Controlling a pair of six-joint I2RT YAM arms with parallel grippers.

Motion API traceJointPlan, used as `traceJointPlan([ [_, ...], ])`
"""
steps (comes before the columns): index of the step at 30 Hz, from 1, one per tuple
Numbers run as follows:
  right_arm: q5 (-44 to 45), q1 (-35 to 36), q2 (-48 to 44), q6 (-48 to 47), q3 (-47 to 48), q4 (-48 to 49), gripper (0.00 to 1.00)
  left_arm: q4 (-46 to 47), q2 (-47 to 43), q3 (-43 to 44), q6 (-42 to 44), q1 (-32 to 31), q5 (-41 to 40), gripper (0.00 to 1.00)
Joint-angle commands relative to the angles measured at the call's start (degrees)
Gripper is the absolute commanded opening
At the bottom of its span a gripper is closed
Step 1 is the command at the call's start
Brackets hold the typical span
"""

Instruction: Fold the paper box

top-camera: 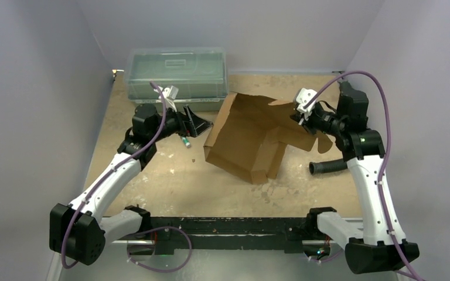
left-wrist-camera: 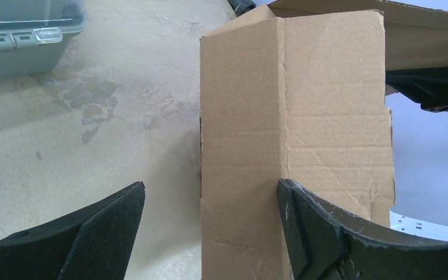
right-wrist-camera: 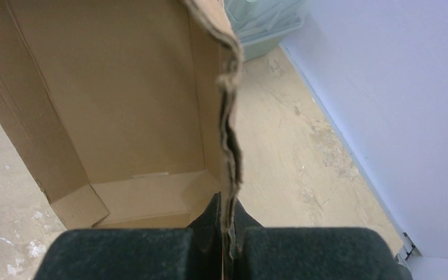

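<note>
Black textured fingers (left-wrist-camera: pixel 111 227) of the left gripper (left-wrist-camera: pixel 210 192) fill the bottom of its wrist view, spread wide and gripping nothing. Straight ahead of them stands a creased wall of the paper box (top-camera: pixel 246 137), close in front but, as far as I can judge, not touched, as if the arm is lined up to press that wall inward. Off to this gripper's left sits a clear plastic bin (top-camera: pixel 176 73) on the table (top-camera: pixel 152 175). Further right, the right gripper (right-wrist-camera: pixel 226 236) is clamped tight on a ragged cardboard edge that runs straight out from its pads. I take it this pinch props the half-formed box open and tilted so the other arm can work. Which flap it grips is hard to tell, the box's underside is hidden, and I cannot identify a black ribbed hose-like piece (top-camera: pixel 328 167) lying near that arm.
</note>
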Motion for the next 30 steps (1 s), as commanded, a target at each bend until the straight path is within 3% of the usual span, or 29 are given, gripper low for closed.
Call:
traceJointPlan([
  [1,4.07,2.74,0.48,2.37,3.13,3.03,0.00,-0.20,1.15,0.91,1.21,0.15,0.39,0.83],
  [15,12.72,7.47,3.40,5.14,4.75,4.50,0.00,-5.60,3.47,6.77,3.47,-0.08,0.32,0.88],
  [30,29.13,22.26,7.56,5.75,8.01,3.71,0.00,-13.24,7.55,10.50,6.04,-2.28,-5.21,0.88],
])
